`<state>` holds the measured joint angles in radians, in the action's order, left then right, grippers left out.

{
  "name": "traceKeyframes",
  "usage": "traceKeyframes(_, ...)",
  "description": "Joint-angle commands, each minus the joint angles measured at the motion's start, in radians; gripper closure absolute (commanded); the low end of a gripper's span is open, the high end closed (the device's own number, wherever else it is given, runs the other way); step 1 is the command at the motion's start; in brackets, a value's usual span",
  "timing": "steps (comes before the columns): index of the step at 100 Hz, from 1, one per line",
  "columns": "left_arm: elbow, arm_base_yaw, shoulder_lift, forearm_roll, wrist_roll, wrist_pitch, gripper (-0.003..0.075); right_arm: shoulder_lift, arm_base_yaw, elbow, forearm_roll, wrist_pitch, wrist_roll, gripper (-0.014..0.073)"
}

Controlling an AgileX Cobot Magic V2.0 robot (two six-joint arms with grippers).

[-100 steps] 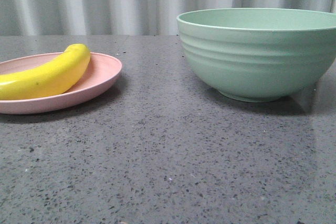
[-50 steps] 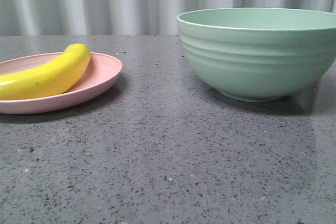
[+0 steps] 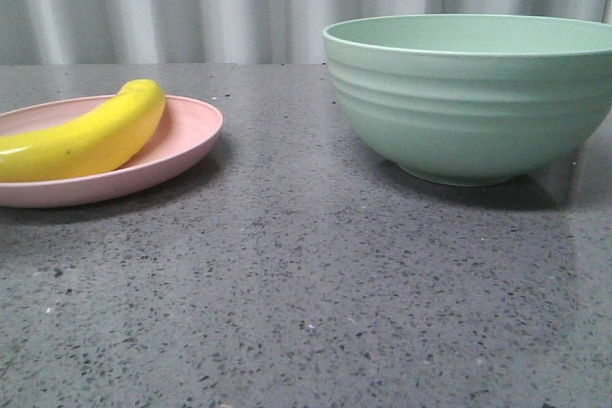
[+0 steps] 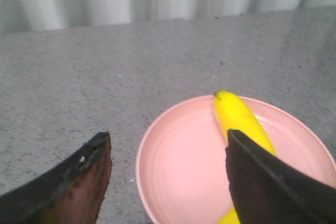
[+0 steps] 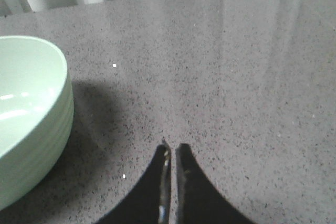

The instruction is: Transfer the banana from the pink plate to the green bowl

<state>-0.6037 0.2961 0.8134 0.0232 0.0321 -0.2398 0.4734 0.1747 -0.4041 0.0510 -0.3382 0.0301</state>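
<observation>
Presently lying on shallow pale-pink plate [image 4: 178,166], well left of ribbed mint-green bowl [image 3: 473,93]: glossy yellow banana [image 4: 239,121], likely stiff, slippery. Grasp mid-body. Left gripper [image 4: 168,177] spread; right gripper [image 5: 171,182] pressed together.

Yellow banana [image 3: 91,136] — pink plate [image 3: 191,136]

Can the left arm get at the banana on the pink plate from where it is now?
Probably yes: the left pincer is open above the pink plate, and the banana lies uncovered beside one finger.
</observation>
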Motion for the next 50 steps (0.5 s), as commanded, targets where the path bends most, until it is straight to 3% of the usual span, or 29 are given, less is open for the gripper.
traceKeyframes(1,-0.084,0.061,0.061,-0.008,-0.010,-0.019,0.0300,0.019,0.002,-0.026,0.000,0.093,-0.003,0.0657)
traceKeyframes(26,-0.173,0.185,0.249,-0.009,-0.101,-0.166,0.0300,0.021,0.002,-0.025,0.000,0.093,-0.003,0.0657)
traceKeyframes(50,-0.256,0.199,0.390,-0.014,-0.154,-0.282,0.0300,0.021,0.002,-0.025,0.000,0.093,-0.003,0.0657)
